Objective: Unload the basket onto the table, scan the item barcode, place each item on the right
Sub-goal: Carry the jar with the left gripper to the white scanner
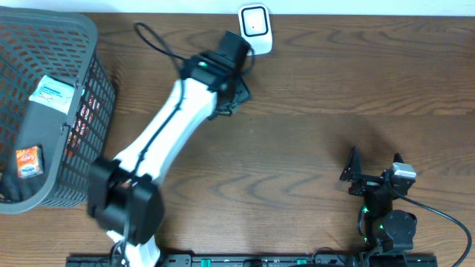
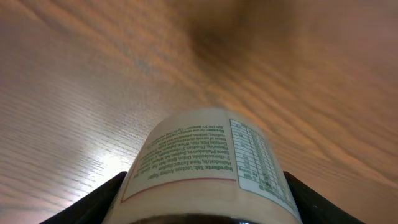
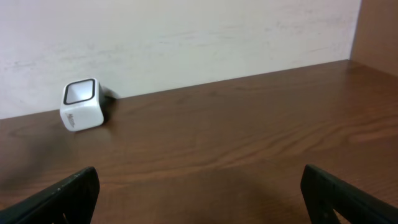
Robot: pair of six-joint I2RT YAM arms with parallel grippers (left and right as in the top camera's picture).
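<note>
The item [image 2: 205,158] is a round container with a cream label of fine print and a nutrition table. My left gripper [image 2: 205,186] is shut on it, one dark finger pressed to each side, well above the wooden table. No barcode shows on the label's visible face. In the overhead view the left gripper [image 1: 233,89] sits just below the white scanner [image 1: 254,27] at the back edge, and the arm hides the item. My right gripper [image 1: 355,173] rests open at the front right, holding nothing, its fingers [image 3: 74,190] spread wide with the scanner [image 3: 82,104] far off.
A grey mesh basket [image 1: 95,70] stands at the left, holding a white packet [image 1: 53,93] and an orange packet [image 1: 28,162]. A black cable [image 1: 157,43] runs from the left arm across the table. A pale wall [image 3: 186,37] stands behind the table.
</note>
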